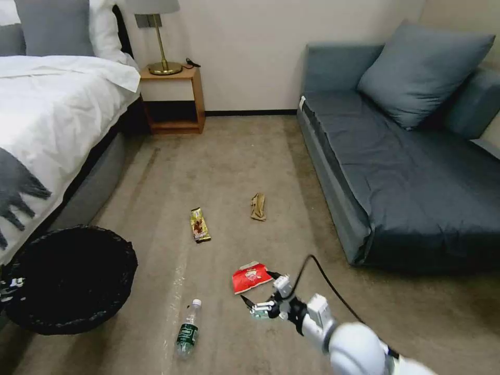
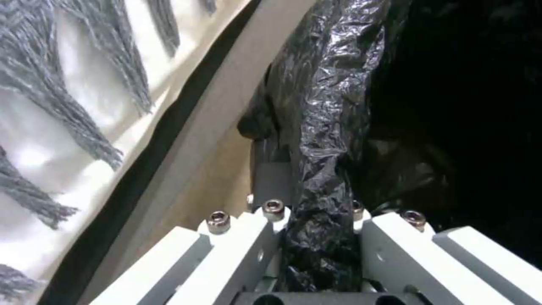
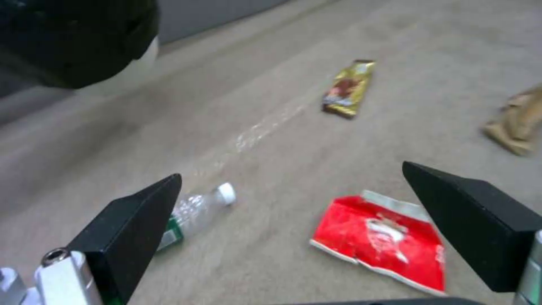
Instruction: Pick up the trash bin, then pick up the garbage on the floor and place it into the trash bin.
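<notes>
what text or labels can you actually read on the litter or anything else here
None can be read.
Red snack packet: white print, too blurred.
Gold-brown bar wrapper: printed picture and lettering, too blurred.
Bottle: green label, too small.
Tan wrapper and trash bin: no print visible.

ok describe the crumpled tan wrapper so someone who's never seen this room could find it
Start at the grey sofa on the right and look at the carpet beside its front edge. The crumpled tan wrapper lies there, the litter farthest from the robot. Unlike the glossy gold bar wrapper to its left, it is plain, dull and creased.
</notes>
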Controlling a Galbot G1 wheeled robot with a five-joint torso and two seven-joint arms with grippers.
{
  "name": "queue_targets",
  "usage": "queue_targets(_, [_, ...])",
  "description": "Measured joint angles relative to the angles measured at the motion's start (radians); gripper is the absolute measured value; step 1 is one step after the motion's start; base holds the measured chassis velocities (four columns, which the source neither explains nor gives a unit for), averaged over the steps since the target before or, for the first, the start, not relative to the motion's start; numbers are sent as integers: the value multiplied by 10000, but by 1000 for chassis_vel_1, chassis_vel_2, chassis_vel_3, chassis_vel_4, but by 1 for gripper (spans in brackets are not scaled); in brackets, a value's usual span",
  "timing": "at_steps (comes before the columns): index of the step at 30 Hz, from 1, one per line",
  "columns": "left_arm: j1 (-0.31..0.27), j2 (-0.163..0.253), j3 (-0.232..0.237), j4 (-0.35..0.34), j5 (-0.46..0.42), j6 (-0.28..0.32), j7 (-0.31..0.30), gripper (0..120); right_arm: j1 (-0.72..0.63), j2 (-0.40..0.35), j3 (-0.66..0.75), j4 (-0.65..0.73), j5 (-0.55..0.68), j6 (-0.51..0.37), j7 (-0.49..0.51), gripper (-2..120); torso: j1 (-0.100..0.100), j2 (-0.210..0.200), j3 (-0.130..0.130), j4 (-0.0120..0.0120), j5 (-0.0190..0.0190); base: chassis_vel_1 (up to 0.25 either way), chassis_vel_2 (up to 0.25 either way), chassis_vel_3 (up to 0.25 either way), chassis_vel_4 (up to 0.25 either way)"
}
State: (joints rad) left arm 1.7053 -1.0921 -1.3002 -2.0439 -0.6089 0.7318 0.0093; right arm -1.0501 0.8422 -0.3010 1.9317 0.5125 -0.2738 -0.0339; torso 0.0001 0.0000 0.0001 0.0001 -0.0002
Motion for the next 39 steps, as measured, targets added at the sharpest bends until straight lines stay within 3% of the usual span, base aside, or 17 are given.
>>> queue_targets(3, [5,-31,-63,0,-37,0,-11,3,750,227,-717,-400,370,-291,20,100,0,0,0,-3,-2,0,0,0,0])
queue_targets(5, [22,-29,-205,3,-116,5,-45,3,1677,974,-1524,-1070,961,-871,471,100,0,0,0,-2,1,0,0,0,0])
queue_targets(7, [29,-22,-248,2,-144,13,-54,3,1884,1205,-1718,-1243,1125,-1058,631,100,0,0,0,-2,0,0,0,0,0])
queue_targets(9, [81,64,-431,15,-238,31,-68,3,2836,2175,-2503,-1936,1870,-1835,1298,100,0,0,0,3,3,0,0,0,0])
queue_targets(13, [108,149,-529,70,-273,32,-74,3,3370,2607,-2987,-2250,2402,-2327,1672,100,0,-1,0,2,-1,0,0,0,0])
queue_targets(16, [118,319,-674,185,-323,36,-80,3,4325,3128,-3891,-2738,3587,-3429,2397,100,0,0,0,-2,-1,0,0,0,0])
queue_targets(17, [118,319,-674,185,-323,36,-80,3,4325,3128,-3891,-2738,3587,-3429,2397,100,0,0,0,-2,-1,0,0,0,0])
queue_targets(20, [74,322,-676,221,-312,36,-84,3,4752,3730,-4243,-3398,4835,-4436,3717,100,0,0,0,-1,-2,0,0,0,0])
queue_targets(21, [74,322,-676,221,-312,36,-84,3,4752,3730,-4243,-3398,4835,-4436,3717,100,0,0,0,-1,-2,0,0,0,0])
queue_targets(24, [64,268,-639,228,-300,36,-84,3,4898,4640,-4286,-4181,6282,-4681,5377,100,0,0,0,-3,-2,0,0,0,0])
queue_targets(25, [64,268,-639,228,-300,36,-84,3,4898,4640,-4286,-4181,6282,-4681,5377,100,0,0,0,-3,-2,0,0,0,0])
queue_targets(26, [72,260,-642,254,-290,29,-84,3,4923,5120,-4275,-4571,7060,-4691,6196,100,0,-1,0,-1,-1,0,0,0,0])
queue_targets(28, [88,267,-657,297,-286,17,-82,3,4899,5681,-4178,-5043,7557,-4690,6840,100,0,0,0,1,-2,0,0,0,0])
queue_targets(31, [91,287,-666,323,-285,10,-77,3,4860,5979,-4117,-5324,7699,-4683,7112,100,0,0,-1,2,-2,0,0,0,0])
queue_targets(34, [93,367,-700,355,-280,-5,-66,3,4661,6761,-3886,-6078,7874,-4660,7617,100,0,0,-1,-1,-2,0,0,0,0])
queue_targets(39, [93,496,-797,354,-305,-2,-54,3,4283,7662,-3616,-7084,7364,-4623,7807,100,-1,0,-1,2,0,0,0,0,0])
